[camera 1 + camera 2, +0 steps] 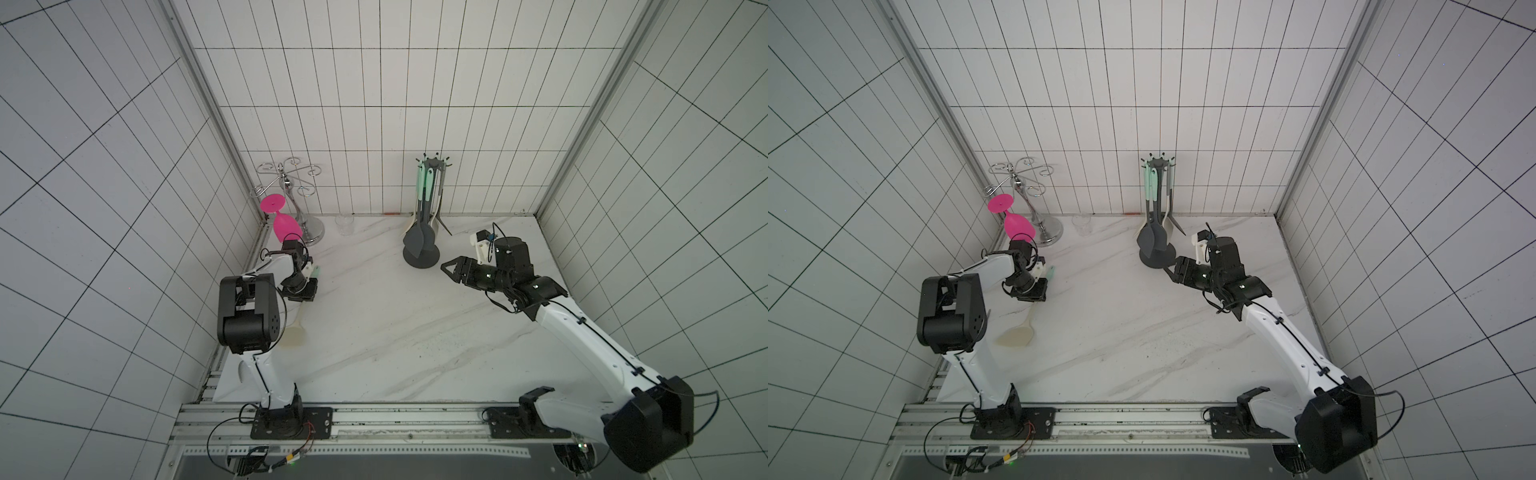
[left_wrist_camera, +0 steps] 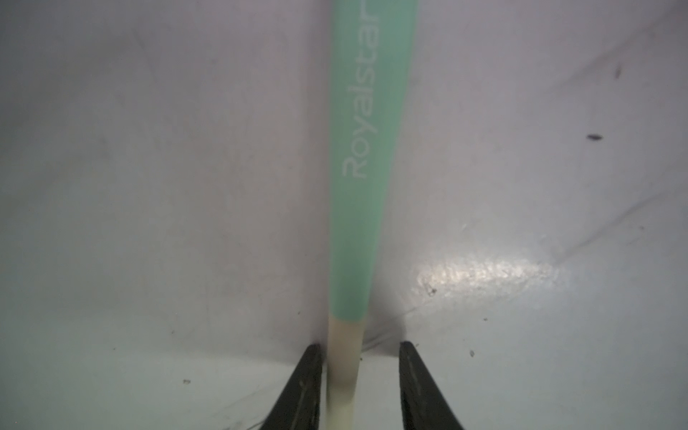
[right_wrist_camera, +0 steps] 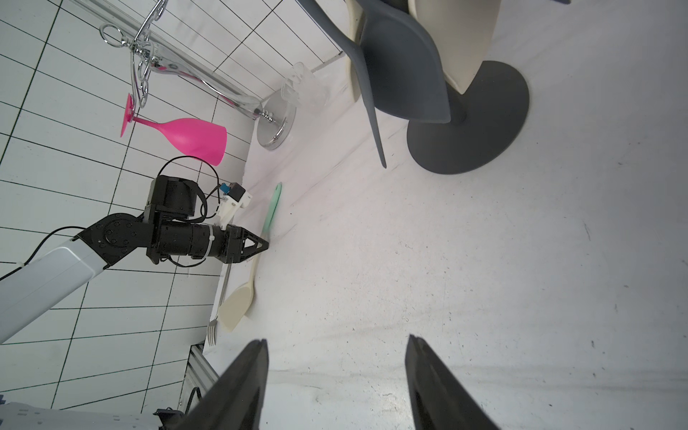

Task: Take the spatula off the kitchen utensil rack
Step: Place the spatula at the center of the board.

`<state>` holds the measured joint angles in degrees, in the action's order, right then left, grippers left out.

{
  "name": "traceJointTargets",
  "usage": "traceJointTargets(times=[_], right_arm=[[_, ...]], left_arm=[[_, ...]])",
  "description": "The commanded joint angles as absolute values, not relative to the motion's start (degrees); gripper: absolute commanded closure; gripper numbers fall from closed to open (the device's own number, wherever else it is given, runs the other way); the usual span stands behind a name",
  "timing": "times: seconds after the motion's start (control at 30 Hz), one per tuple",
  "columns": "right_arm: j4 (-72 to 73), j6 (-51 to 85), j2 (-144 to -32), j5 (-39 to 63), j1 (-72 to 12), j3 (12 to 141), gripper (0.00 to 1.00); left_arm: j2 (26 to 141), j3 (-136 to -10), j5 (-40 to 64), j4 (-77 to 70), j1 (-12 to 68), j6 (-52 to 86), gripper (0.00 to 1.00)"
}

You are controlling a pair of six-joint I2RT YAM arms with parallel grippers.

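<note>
Well apart from the rack (image 1: 421, 259), left-arm side: spatula (image 1: 1017, 334) lies flat on desk (image 1: 374, 332). Left pincer (image 2: 359, 346) straddles its neck, jaws parted; release step, apparently. Right pincer (image 3: 337, 338) open beside rack. Next: lift left arm clear.

I am wearing white shells on my left arm (image 1: 270, 378) and right arm (image 1: 582, 345), black cables trailing, my right gripper (image 3: 337, 339) showing black.

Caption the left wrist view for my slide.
Left gripper open astride the spatula, which lies on the table.
</note>
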<state>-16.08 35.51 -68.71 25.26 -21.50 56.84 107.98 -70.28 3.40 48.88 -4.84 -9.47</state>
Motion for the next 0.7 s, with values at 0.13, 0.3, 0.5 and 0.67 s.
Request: traceJointTargets(times=[0.13, 0.3, 0.5, 0.67], right_arm=[[-16.1, 34.4, -68.8, 25.5, -22.0, 55.7, 0.38], [-17.7, 33.2, -68.5, 23.7, -22.0, 56.6, 0.38], [-18.4, 33.3, -69.9, 22.3, -22.0, 58.4, 0.38], [-18.5, 34.1, -71.5, 21.0, -22.8, 60.1, 0.39]], left_arm=[[105.0, -70.1, -1.5, 48.5, -2.4, -8.8, 0.54], [100.2, -70.8, -3.4, 48.8, -2.2, -7.1, 0.49], [95.1, -71.0, -1.7, 47.5, -3.0, -5.4, 0.48], [99.7, -72.9, 3.9, 47.0, -3.4, -4.2, 0.46]])
